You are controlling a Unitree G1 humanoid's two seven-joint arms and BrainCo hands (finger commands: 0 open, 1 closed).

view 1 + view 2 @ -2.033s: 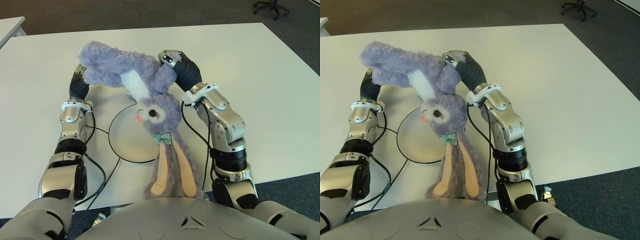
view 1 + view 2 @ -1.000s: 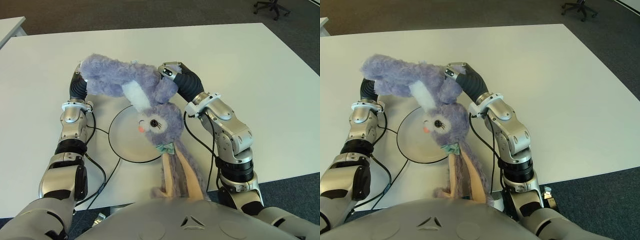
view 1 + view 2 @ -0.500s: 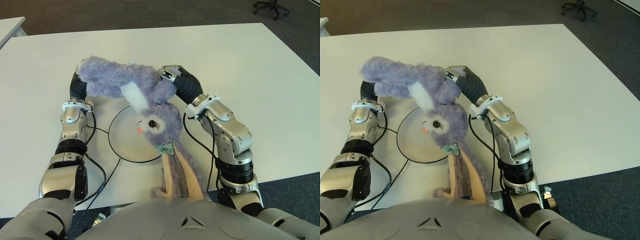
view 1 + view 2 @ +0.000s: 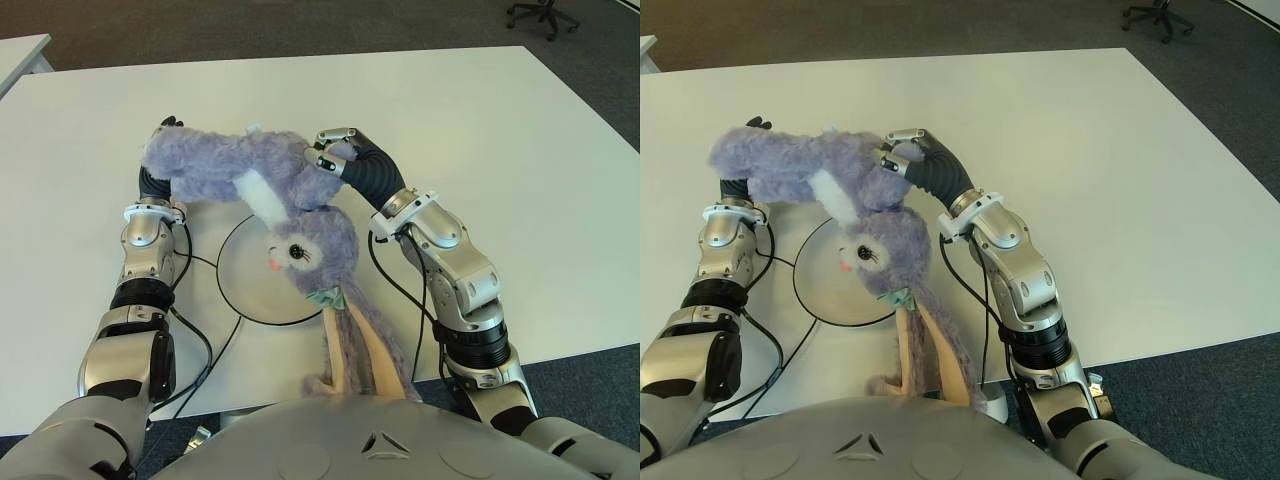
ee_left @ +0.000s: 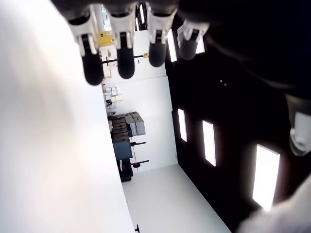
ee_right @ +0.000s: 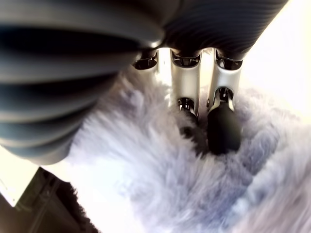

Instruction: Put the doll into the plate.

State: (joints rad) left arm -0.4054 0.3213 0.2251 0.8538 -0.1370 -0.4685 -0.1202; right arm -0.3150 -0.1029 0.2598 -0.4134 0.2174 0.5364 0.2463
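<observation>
On the white table point(image 4: 520, 150) directly before us sits a round white plate point(image 4: 240, 285) with a dark rim, near the table's front edge and between our two arms. Its far and right parts are covered by the purple plush rabbit doll point(image 4: 290, 215); its left and near parts lie bare, with nothing else in them.

We hold the doll upside down. Its body and legs stretch roughly crosswise above the plate's far edge, from our left hand point(image 4: 165, 125) to our right hand point(image 4: 330, 150). From the right end the head point(image 4: 300, 250) hangs toward us over the plate's right part, face turned left, a teal bow point(image 4: 322, 296) below it. The long ears point(image 4: 355, 345) trail on past the plate to the table's near edge, so the doll's long line bends like a hook.

Our right hand has its fingers point(image 6: 222, 127) curled down into the fur, starting to let go of the doll near the shoulder. Our left hand is mostly hidden behind the fur in the eye views; in its wrist view the fingers point(image 5: 125, 46) are fairly straight, and we cannot tell whether they grip the doll.

Black cables point(image 4: 195, 335) cross the table left of the plate beside our left forearm. An office chair point(image 4: 540, 15) stands on the carpet far off.
</observation>
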